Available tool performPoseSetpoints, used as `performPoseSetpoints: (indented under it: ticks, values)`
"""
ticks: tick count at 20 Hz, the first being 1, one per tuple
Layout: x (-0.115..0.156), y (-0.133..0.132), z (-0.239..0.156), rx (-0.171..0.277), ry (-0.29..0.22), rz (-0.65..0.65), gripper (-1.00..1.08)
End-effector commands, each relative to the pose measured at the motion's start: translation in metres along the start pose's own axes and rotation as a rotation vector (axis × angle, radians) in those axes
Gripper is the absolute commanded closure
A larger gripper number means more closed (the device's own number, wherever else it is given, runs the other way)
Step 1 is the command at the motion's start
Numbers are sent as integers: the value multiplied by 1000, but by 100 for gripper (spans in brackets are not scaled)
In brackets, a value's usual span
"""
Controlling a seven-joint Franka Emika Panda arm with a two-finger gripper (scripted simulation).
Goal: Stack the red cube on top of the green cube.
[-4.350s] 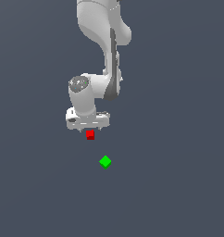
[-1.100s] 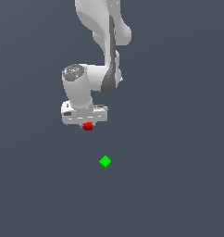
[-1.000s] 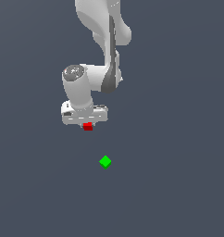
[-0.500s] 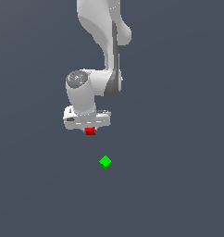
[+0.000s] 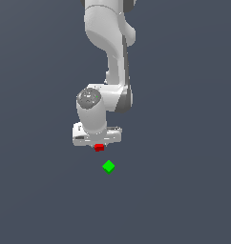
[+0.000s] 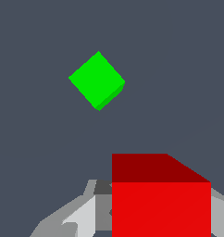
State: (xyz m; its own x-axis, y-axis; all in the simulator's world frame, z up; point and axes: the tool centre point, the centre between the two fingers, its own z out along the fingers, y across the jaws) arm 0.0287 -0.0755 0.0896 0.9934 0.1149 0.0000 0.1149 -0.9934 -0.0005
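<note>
The red cube sits between the fingers of my white gripper, which is shut on it and holds it off the grey floor. In the wrist view the red cube fills the near part of the picture, with grey fingers on either side. The green cube lies on the floor corner-on, a short way below and to the exterior view's right of the gripper. In the wrist view the green cube lies apart from the red one.
The white arm rises from the gripper to the top of the exterior view. The plain dark grey floor spreads all around.
The gripper, open above the red cube at first, shut on it, lifted it and has since moved down and to the exterior view's right, closer to the green cube. The green cube has not moved.
</note>
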Motion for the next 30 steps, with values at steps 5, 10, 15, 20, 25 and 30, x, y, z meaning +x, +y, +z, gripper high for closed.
performPoseSetpoints:
  ticks: [5,10,15,20,25,30]
  values:
    - [39,-17,13,0,1,0,108]
    - [61,-26,21,0,0,0,108]
    - [75,-32,25,0,0,0,108]
    - [83,-34,27,0,0,0,108]
    - [84,-35,28,0,0,0,-92]
    - [84,-35,28,0,0,0,-92]
